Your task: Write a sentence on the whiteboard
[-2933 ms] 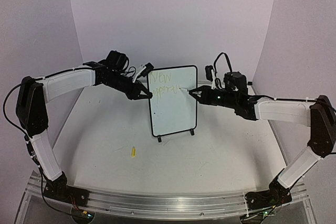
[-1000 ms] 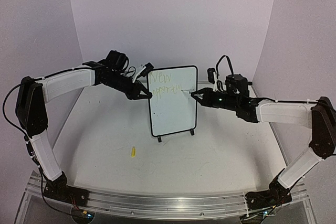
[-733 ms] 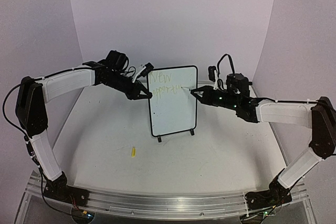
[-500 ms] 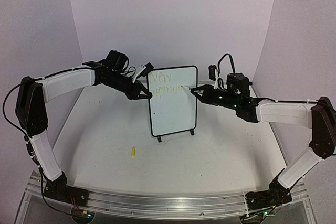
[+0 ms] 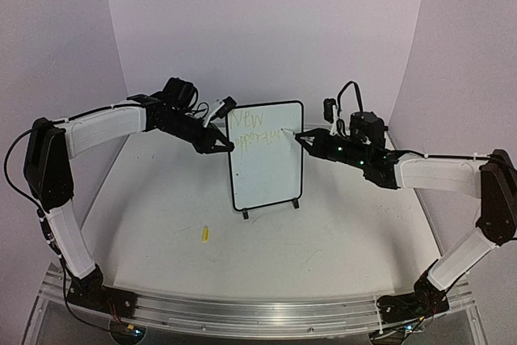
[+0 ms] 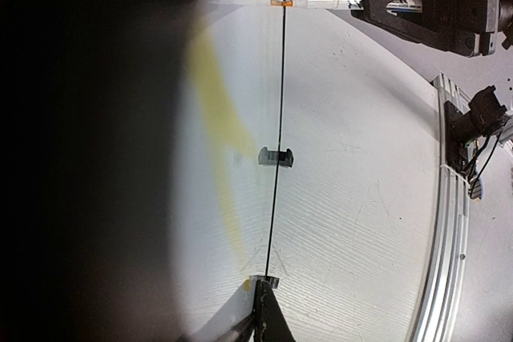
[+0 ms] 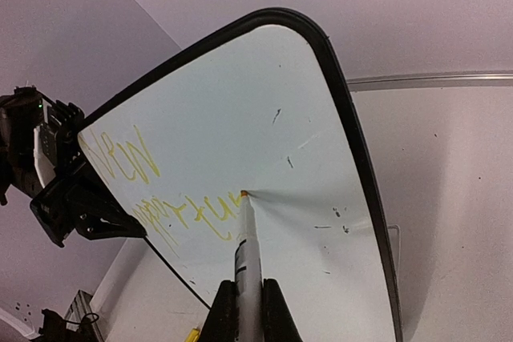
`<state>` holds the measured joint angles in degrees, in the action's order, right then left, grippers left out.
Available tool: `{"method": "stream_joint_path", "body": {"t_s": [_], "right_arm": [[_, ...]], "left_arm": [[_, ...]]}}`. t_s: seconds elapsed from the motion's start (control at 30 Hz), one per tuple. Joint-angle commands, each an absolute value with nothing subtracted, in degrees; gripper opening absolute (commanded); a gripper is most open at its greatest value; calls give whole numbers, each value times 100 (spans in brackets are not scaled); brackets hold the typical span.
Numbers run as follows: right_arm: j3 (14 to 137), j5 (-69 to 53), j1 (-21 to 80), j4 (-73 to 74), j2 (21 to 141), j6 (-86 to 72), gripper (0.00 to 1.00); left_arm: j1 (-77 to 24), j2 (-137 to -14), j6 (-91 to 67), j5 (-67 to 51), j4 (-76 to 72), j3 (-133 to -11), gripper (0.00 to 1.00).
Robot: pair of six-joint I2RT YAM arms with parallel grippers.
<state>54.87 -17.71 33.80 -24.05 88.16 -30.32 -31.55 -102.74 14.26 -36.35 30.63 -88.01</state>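
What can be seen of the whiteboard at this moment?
The whiteboard is a small white panel in a thin black frame with rounded corners, standing upright on two black feet on the table. Two lines of faint yellow-green writing cross its upper part. The left gripper clamps its left edge; the marker in the right gripper touches its face.

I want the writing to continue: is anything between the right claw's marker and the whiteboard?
Nothing visible does. The marker in the right claw has its tip on the whiteboard, at the sentence's end.
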Motion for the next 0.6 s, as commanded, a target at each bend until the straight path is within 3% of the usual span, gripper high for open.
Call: {"method": "stream_joint_path", "body": {"t_s": [0.0,0.57], "right_arm": [[5423,-1414,3349,-2561,8745,-3105,0],[5078,-1553,3349,-2443,8844,-3196,0]], "left_arm": [[-3186,-10101,1717,-3143,3498,-8728,0],[-3182,-10131,1716,-3141,3493,-8727,0]]}}
